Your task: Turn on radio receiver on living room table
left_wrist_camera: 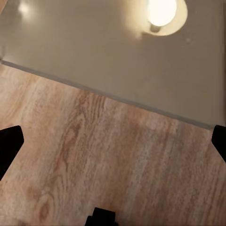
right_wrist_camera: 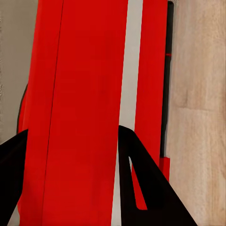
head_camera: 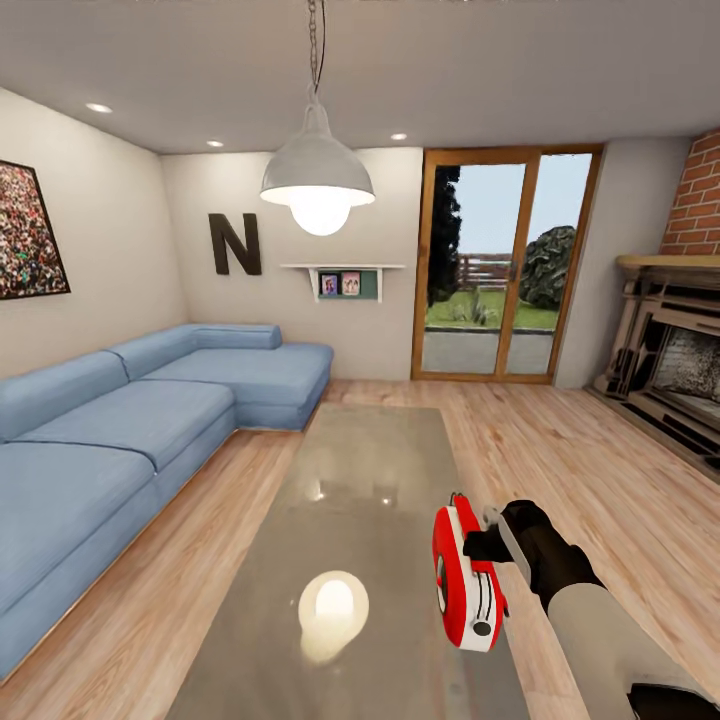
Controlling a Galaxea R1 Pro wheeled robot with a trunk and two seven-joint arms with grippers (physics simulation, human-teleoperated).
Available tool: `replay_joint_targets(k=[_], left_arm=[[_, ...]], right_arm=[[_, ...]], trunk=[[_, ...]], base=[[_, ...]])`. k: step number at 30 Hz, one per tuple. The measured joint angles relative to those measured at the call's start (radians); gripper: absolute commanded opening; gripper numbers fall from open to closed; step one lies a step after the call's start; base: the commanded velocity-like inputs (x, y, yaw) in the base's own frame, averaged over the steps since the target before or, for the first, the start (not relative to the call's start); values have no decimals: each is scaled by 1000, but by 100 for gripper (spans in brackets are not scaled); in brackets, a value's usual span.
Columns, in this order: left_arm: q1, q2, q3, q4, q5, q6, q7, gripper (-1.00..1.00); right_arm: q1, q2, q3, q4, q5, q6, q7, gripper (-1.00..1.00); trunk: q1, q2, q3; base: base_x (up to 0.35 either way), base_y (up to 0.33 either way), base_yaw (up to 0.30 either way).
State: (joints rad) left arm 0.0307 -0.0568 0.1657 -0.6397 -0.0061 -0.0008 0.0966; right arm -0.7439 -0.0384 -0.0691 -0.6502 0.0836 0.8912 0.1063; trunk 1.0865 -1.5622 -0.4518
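Sofa point(head_camera: 130, 420) in blue lines the living room's left wall, a white pendant lamp point(head_camera: 318, 175) hanging over the glossy grey table point(head_camera: 370, 470). Below the left gripper point(left_wrist_camera: 113, 141), whose fingers are spread wide with nothing between them, the table's edge meets the plank floor point(left_wrist_camera: 94, 165). At the table's right edge, the right gripper point(head_camera: 487, 545) clamps the red radio receiver point(head_camera: 468, 585). Beyond stand glass doors point(head_camera: 500, 270) and a brick fireplace point(head_camera: 675, 350).

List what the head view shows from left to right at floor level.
Blue sofa → table → radio receiver → right end effector, closed on the radio → brick fireplace.
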Motion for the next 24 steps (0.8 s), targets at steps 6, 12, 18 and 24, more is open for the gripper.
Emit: replay_joint_targets(k=[6,12,18,24], left_arm=[[0,0,0,0,0,0,0,100],[0,0,0,0,0,-1,0,100],[0,0,0,0,0,-1,0,100],[0,2,3,0,4,-4,1,100]], right_arm=[[0,0,0,0,0,0,0,-100],[0,0,0,0,0,0,0,-100],[0,0,1,0,2,-1,0,-100],[0,-1,0,6,-3,-102,47,-100]], trunk=[[-23,42,19],[-46,84,38],[-69,126,56],[-69,126,57]], base=[[0,0,0],[0,0,0],[0,0,0],[0,0,0]])
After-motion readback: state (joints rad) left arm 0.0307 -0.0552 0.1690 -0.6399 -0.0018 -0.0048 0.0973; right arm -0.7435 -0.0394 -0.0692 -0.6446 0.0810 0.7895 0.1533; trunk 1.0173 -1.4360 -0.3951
